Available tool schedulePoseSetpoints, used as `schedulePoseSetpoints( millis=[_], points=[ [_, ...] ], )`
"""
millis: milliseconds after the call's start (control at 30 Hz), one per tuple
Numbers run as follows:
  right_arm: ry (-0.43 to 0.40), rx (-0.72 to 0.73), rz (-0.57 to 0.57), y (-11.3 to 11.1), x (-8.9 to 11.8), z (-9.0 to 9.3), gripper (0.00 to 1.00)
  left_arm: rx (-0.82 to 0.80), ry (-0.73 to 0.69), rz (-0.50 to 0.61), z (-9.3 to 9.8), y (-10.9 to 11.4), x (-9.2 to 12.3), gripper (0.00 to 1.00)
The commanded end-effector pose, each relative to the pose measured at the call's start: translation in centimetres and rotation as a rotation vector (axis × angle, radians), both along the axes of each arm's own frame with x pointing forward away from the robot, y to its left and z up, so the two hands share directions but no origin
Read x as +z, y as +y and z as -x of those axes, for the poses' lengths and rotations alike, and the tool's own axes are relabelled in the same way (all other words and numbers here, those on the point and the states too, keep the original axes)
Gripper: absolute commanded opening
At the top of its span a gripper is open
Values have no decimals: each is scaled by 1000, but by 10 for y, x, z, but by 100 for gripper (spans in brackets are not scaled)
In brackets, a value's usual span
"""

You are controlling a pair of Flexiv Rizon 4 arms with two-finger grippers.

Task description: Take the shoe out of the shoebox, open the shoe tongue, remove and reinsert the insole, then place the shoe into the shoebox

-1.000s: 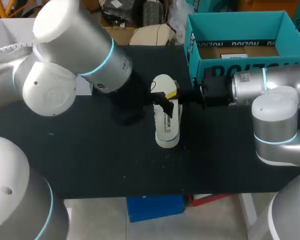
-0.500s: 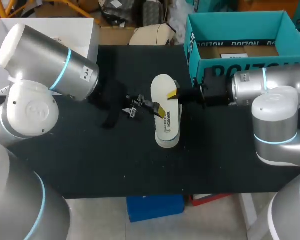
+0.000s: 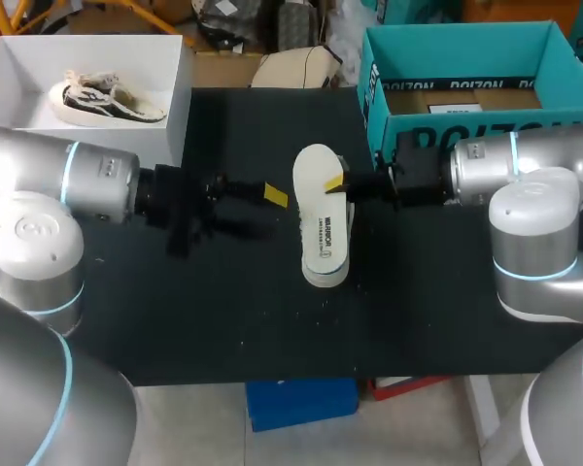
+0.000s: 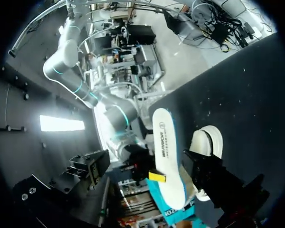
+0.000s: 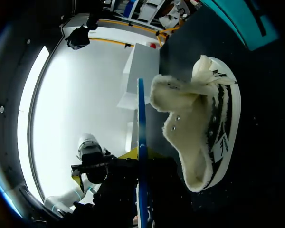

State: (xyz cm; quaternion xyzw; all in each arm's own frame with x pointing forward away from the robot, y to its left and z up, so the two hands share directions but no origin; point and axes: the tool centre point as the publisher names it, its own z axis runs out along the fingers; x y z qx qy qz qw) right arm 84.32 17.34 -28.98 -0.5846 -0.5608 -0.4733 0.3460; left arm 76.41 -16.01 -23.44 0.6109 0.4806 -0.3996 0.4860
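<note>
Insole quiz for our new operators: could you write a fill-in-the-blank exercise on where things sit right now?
1. The insole is pinched in the ___ gripper.
2. The shoe lies on its side on the ___, outside the teal shoebox.
3. Another shoe sits inside the ___ box near the left arm.
Missing words: right; table; white.

white insole (image 3: pixel 323 243), teal shoebox (image 3: pixel 447 58), black table (image 3: pixel 194 311)
</note>
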Motion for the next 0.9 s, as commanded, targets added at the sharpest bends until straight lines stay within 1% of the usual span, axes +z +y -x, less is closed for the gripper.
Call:
schedulePoseSetpoints(
  millis=[33, 167, 333, 400, 567, 767, 900],
  points=[
    [-1, -3, 0, 1, -1, 0, 0, 20, 55, 379, 8, 6, -8, 100],
    [-1, -3, 0, 1, -1, 0, 0, 85, 56, 404, 5, 10, -15, 100],
    [-1, -3, 0, 1, -1, 0, 0, 161, 55, 409, 2, 16, -23, 100],
    [-1, -3, 0, 1, -1, 0, 0, 173, 71, 420, 2, 19, -27, 100],
    [-1, -3, 0, 1, -1, 0, 0, 219, 104, 409, -4, 24, -39, 100],
    [-1, -3, 0, 1, -1, 0, 0, 237, 111, 397, -9, 27, -42, 100],
    [-1, -3, 0, 1, -1, 0, 0, 233, 129, 395, -14, 24, -48, 100]
  ],
)
